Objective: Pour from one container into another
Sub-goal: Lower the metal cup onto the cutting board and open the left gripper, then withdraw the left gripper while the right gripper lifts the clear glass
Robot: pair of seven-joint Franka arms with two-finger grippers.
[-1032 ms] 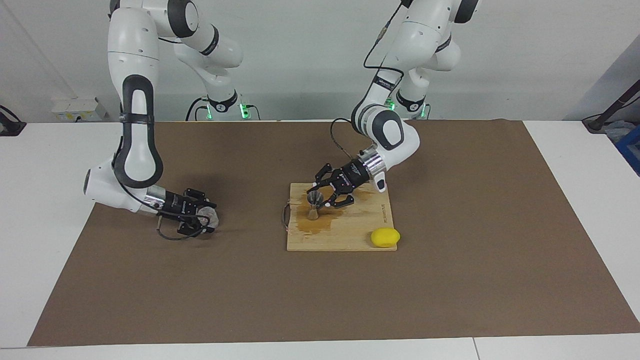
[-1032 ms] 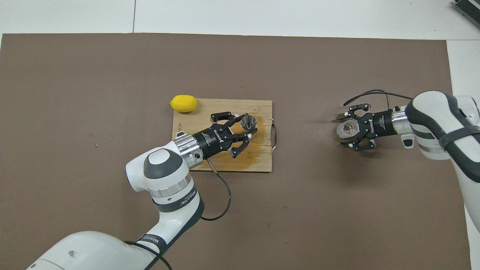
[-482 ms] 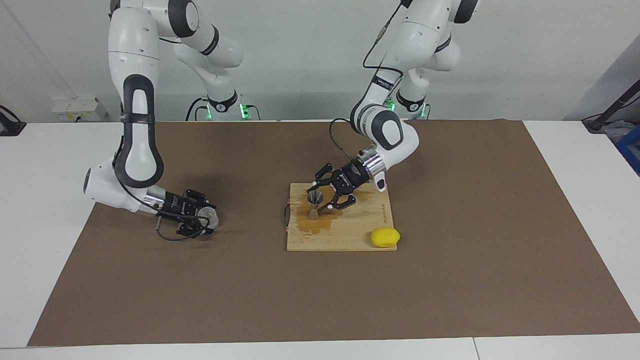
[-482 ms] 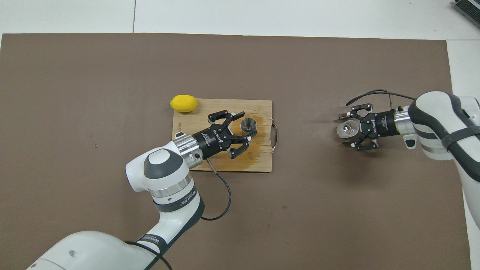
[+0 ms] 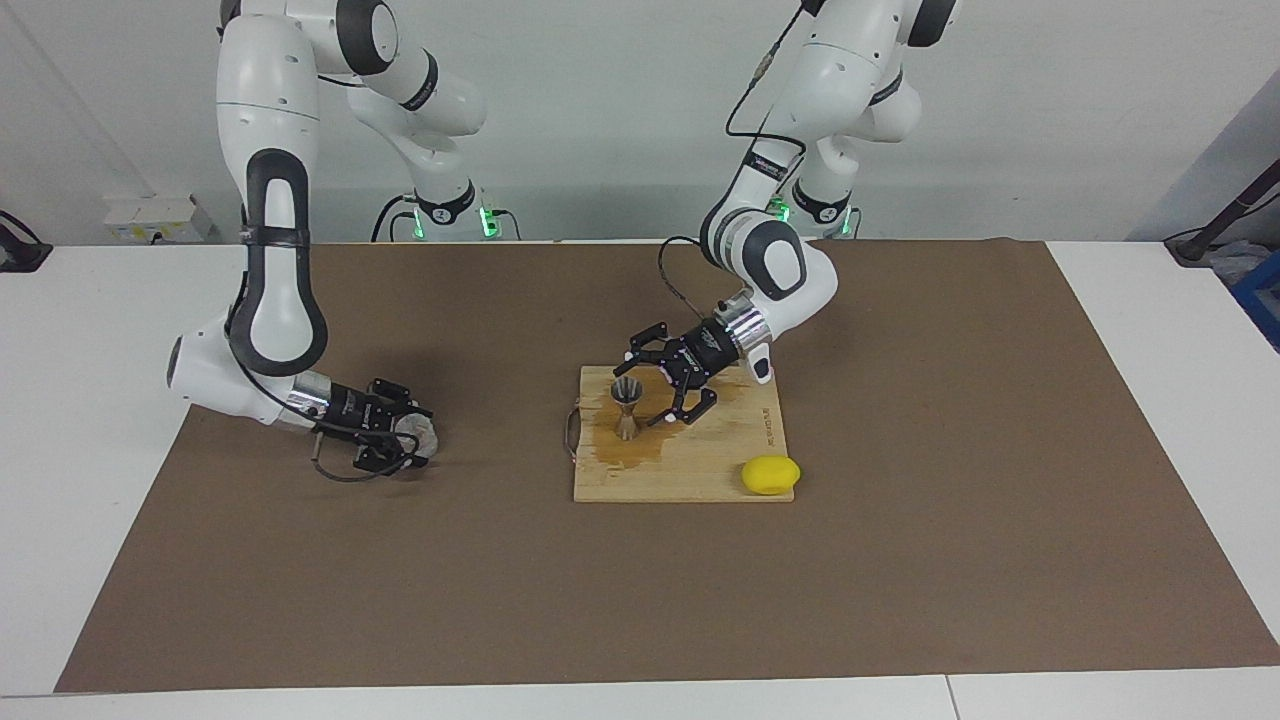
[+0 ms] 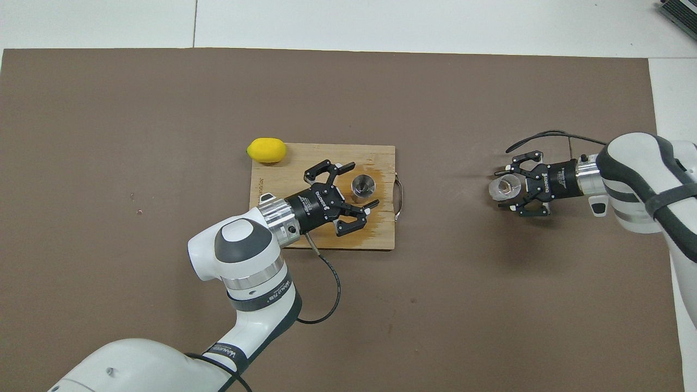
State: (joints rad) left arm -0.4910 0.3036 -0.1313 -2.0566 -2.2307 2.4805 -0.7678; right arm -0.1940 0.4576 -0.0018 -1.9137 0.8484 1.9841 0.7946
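The silver hourglass jigger (image 5: 626, 408) (image 6: 363, 185) stands upright on the wooden cutting board (image 5: 690, 470) (image 6: 305, 155). My left gripper (image 5: 642, 392) (image 6: 363, 184) is open, its fingertips spread on either side of the jigger without touching it. Low over the brown mat at the right arm's end, my right gripper (image 5: 412, 440) (image 6: 505, 190) is closing on the small clear glass tumbler (image 5: 420, 432) (image 6: 502, 187), not yet gripping it, a finger on each side. A brownish trace shows inside the tumbler.
A yellow lemon (image 5: 770, 474) (image 6: 266, 150) rests at the board's corner, farther from the robots than the jigger. A wet brown stain (image 5: 630, 452) darkens the board around the jigger. A metal handle (image 6: 399, 193) sticks out from the board's edge.
My left gripper has opened and let go of the jigger, which stays standing. My right gripper's fingers have drawn in on the tumbler, and that arm has pulled back slightly.
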